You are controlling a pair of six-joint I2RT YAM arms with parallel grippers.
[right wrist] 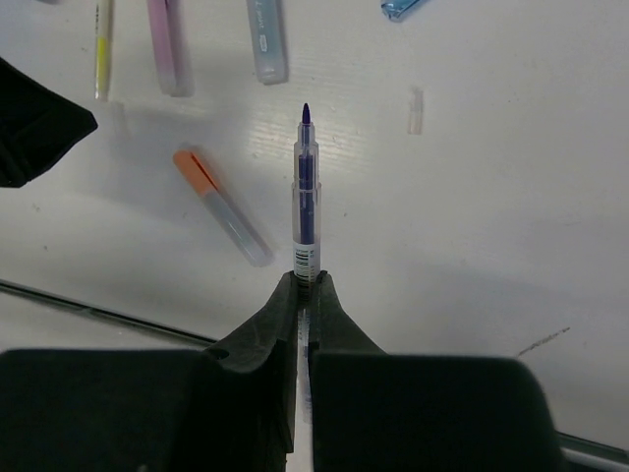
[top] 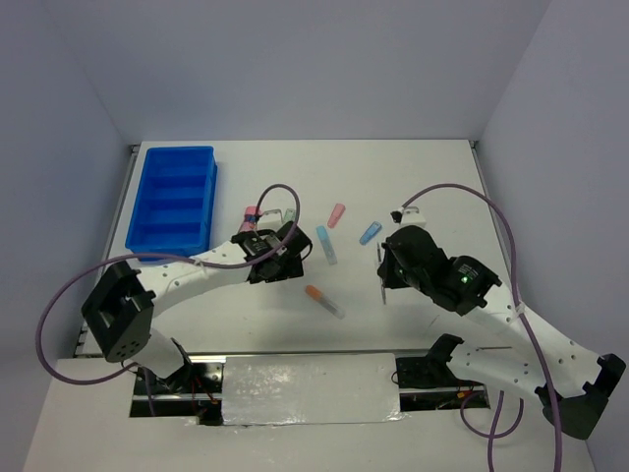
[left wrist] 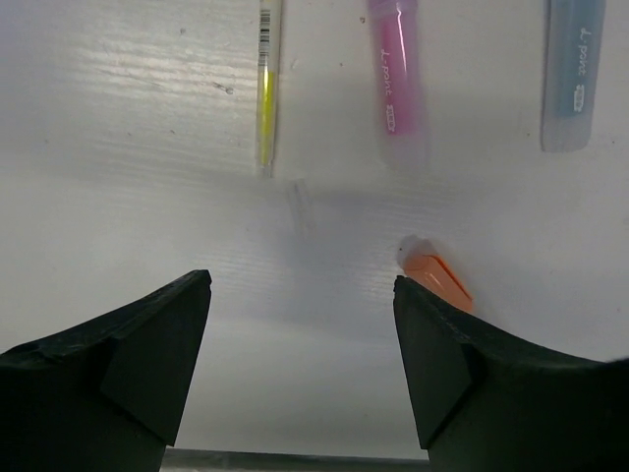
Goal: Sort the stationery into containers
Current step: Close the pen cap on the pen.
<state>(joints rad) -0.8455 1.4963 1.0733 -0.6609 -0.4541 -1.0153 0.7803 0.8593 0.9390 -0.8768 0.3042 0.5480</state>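
**On the tabletop (top: 423, 177), a purple pen (right wrist: 306, 197) is held**

Far left sits the blue tray (top: 177, 187). Nearer, the left gripper (left wrist: 300, 295) hangs wide open, close to the orange marker (left wrist: 439, 280). On the right, the right gripper (right wrist: 305, 280) pinches the purple pen tight.

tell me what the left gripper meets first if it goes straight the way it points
Likely the small clear piece on the table, centred ahead of the open left gripper. Past it the line runs between the yellow pen and the pink marker. Height is unclear.
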